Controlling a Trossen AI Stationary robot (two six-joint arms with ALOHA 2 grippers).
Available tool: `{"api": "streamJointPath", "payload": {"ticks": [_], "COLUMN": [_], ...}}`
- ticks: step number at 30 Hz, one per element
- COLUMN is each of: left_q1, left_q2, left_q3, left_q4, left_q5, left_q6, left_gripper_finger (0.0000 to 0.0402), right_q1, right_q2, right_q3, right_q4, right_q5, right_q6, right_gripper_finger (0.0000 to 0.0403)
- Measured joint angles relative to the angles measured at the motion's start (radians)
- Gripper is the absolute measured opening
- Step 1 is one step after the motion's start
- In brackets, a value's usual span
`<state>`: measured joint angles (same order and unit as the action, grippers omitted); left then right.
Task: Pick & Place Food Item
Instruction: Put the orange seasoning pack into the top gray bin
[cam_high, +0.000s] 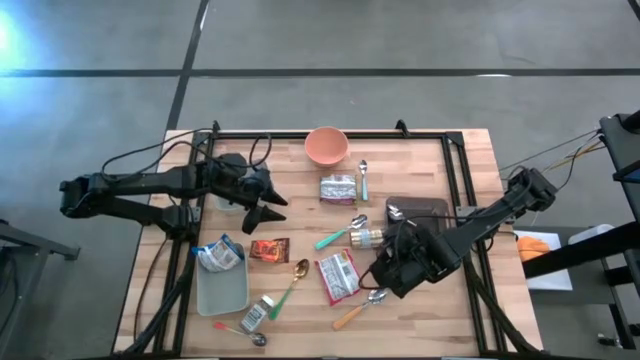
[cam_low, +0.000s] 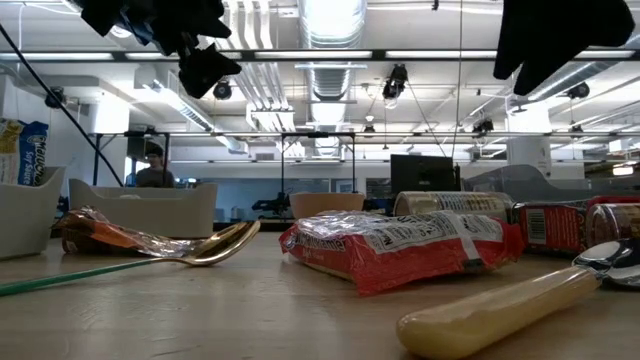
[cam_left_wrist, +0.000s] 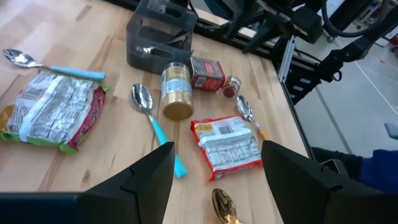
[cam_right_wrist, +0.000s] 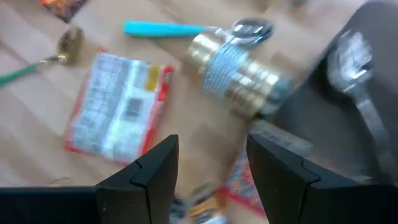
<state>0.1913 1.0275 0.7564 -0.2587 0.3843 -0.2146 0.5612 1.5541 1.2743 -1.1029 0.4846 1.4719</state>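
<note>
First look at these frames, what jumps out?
Clutter: food packets, spoons and a gold can strewn mid-table, with the red noodle packet near the front. Both claws are open and empty: the left claw hovers over bare wood, the right claw beside the can.

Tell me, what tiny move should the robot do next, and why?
Probably lower the right gripper toward the gold can. Its fingers are open and empty, hanging above the table, and the can lies on its side just ahead of them, beside the red packet.
</note>
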Motion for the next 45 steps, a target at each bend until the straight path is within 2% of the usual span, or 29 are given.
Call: {"api": "streamJointPath", "payload": {"ticks": [3,20,36,40,45], "left_q1": [0.0,0.0,0.0,0.0,0.012], "left_q2": [0.0,0.0,0.0,-0.006,0.002], "left_q3": [-0.012,-0.136,-0.39,-0.448,-0.458], "left_q4": [-0.001,-0.026,-0.025,0.029,0.267], "left_q5": [0.0,0.0,0.0,-0.014,-0.164], "left_q6": [0.0,0.0,0.0,0.017,-0.118], "left_gripper_finger": [0.0246,0.0246,0.0246,0.0246,0.0246], "right_q1": [0.004,0.001,0.001,0.001,0.001], "right_q2": [-0.024,-0.03,-0.03,-0.03,-0.03], "right_q3": [0.009,0.032,0.032,0.032,0.031], "right_q4": [0.001,0.078,0.091,0.092,0.093], "right_q5": [0.064,0.066,0.065,0.064,0.064], "right_q6": [-0.006,-0.01,-0.058,-0.058,-0.058], "right_gripper_finger": [0.0189,0.0189,0.0189,0.0189,0.0189]}}
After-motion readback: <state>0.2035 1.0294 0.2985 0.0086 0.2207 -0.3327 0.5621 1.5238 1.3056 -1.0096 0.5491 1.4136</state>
